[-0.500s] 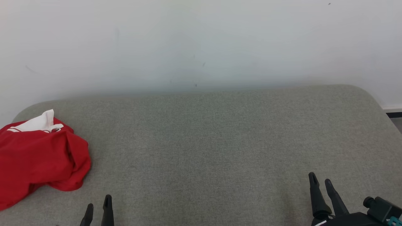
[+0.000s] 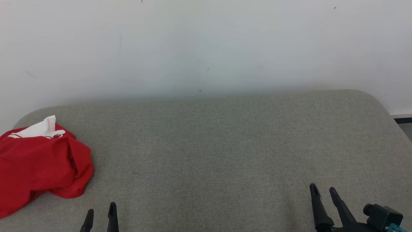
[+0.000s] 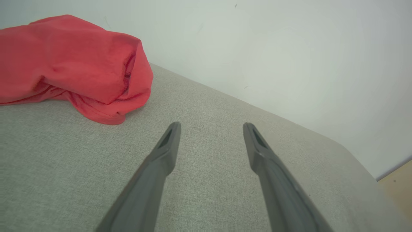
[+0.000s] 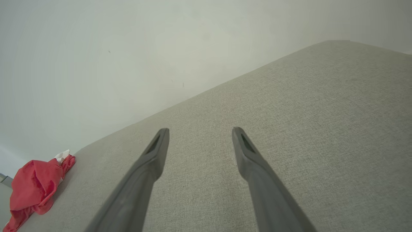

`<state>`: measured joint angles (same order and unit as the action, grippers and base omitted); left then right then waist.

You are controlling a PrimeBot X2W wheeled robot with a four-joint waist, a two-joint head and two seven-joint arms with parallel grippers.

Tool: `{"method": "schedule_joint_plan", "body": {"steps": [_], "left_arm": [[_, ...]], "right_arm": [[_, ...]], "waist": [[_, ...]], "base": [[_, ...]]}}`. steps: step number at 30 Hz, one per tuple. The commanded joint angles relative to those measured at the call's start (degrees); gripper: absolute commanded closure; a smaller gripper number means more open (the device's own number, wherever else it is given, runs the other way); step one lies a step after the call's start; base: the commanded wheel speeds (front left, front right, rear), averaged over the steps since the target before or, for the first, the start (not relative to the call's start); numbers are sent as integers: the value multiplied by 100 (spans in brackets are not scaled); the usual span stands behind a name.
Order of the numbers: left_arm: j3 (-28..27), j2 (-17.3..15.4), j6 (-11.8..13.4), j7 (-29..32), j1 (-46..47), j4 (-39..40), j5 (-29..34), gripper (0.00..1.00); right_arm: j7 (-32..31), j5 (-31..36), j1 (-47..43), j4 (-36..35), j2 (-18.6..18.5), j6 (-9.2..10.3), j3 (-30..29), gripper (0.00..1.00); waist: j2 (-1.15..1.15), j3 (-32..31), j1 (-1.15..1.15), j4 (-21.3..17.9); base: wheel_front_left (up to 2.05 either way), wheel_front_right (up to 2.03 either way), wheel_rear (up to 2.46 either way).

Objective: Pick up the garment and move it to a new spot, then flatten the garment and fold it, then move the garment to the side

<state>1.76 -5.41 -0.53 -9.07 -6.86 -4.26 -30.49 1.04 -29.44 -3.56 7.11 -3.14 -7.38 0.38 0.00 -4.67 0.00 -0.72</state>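
Note:
The garment (image 2: 38, 164) is a red bundle with a white part at its back, lying crumpled at the far left of the grey cushioned surface (image 2: 219, 141). It also shows as a red heap (image 3: 70, 64) in the left wrist view and small at the lower left (image 4: 35, 190) of the right wrist view. My left gripper (image 2: 100, 212) stands open near the front edge, just right of the garment and not touching it. My right gripper (image 2: 323, 190) is open at the lower right, far from the garment, with nothing between its fingers.
A pale wall (image 2: 206, 45) rises straight behind the cushioned surface. The surface's rounded right corner (image 2: 376, 100) drops off to a strip of floor and a dark skirting (image 2: 404, 120).
The whole head view has shifted slightly, so the camera moved. My right gripper sits a little lower and further left in the view; the garment lies as before.

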Motion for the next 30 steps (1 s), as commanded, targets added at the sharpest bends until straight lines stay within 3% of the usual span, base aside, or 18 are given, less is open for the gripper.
{"method": "schedule_joint_plan", "body": {"steps": [1, 30], "left_arm": [[16, -55, 33, -69, -57, 89, 245, 0], [111, -192, 303, -426, -316, 244, 1545, 0]], "right_arm": [[18, 202, -20, -58, -82, -15, 45, 0], [201, 1637, -151, 122, -205, -18, 309, 0]], "waist": [[0, -12, 0, -6], [0, -107, 0, -15]], "base": [[0, 0, 0], [0, 0, 0]]}}
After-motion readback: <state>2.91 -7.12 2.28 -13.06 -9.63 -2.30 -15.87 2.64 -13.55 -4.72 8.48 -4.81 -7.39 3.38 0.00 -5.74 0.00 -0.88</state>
